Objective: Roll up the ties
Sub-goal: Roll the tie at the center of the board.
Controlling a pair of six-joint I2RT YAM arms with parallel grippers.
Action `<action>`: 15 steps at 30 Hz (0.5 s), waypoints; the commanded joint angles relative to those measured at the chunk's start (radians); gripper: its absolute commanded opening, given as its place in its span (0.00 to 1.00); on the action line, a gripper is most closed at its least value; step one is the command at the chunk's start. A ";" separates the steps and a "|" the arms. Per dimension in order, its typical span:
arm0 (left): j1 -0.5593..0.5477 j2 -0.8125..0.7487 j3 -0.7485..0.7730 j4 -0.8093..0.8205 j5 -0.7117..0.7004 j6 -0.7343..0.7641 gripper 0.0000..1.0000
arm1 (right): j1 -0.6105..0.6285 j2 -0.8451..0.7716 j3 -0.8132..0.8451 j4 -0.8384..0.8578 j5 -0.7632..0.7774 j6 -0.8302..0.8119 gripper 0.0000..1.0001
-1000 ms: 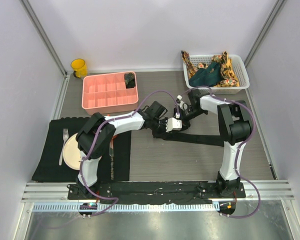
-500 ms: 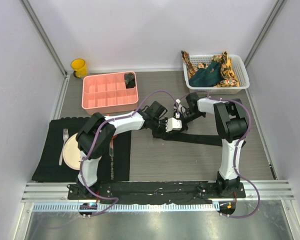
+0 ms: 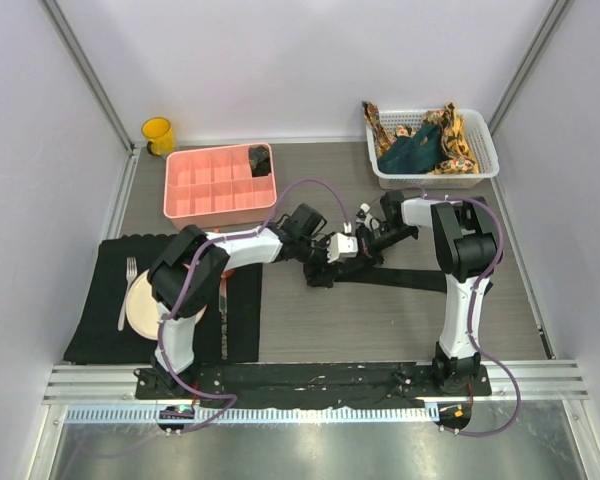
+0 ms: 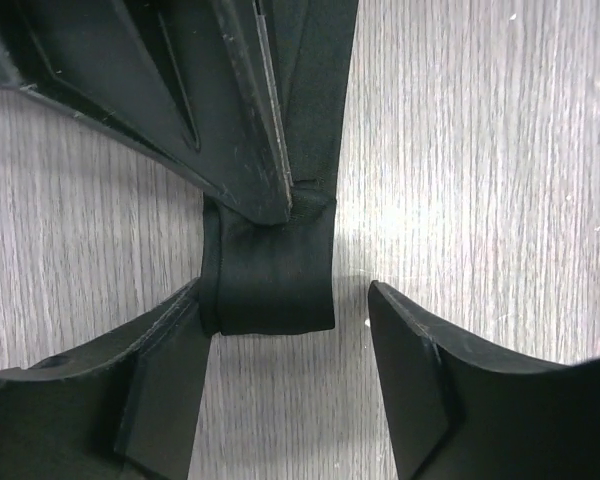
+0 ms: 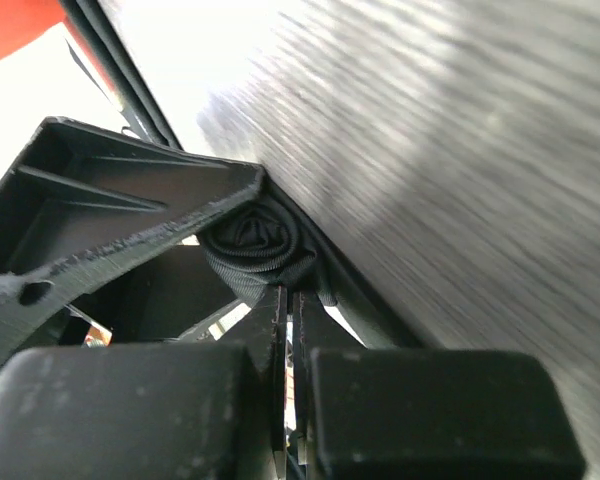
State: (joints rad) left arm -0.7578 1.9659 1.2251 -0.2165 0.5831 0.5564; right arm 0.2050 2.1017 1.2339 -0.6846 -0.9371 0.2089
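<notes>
From above, two arms met at the middle of the bench (image 3: 380,330). One black tie (image 3: 400,279) lay flat across it, its left end under the left gripper (image 3: 316,272) (image 3: 330,262) and the right gripper, which were nearly touching. One white basket (image 3: 430,178) at the far right held one teal tie (image 3: 412,150) among orange patterned ties (image 3: 458,140); their number could not be told. One pink tray (image 3: 195,195) held a single dark roll (image 3: 260,160) in a far compartment. One yellow mug (image 3: 158,135) stood behind it. One black mat (image 3: 105,330) carried one plate (image 3: 140,300) and one fork (image 3: 126,290).

In the left wrist view, the left gripper (image 4: 285,300) had its jaws parted, holding nothing. One finger touched the rolled end of the black tie (image 4: 275,285); the other stood clear of it.

In the right wrist view, the right gripper (image 5: 285,300) had its jaws pressed together, nipping the edge of the tie's spiral roll (image 5: 255,245).
</notes>
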 commanded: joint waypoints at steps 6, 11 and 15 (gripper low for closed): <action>0.009 -0.035 -0.047 0.158 0.089 -0.070 0.71 | -0.019 0.052 -0.013 -0.006 0.271 -0.085 0.01; 0.008 0.001 -0.019 0.198 0.110 -0.128 0.70 | -0.018 0.063 -0.008 -0.018 0.279 -0.105 0.01; 0.003 0.033 -0.015 0.212 0.118 -0.148 0.64 | -0.019 0.076 -0.005 -0.024 0.285 -0.114 0.01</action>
State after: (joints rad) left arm -0.7506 1.9709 1.1843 -0.0608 0.6598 0.4480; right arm 0.1879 2.1078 1.2407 -0.7235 -0.8909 0.1490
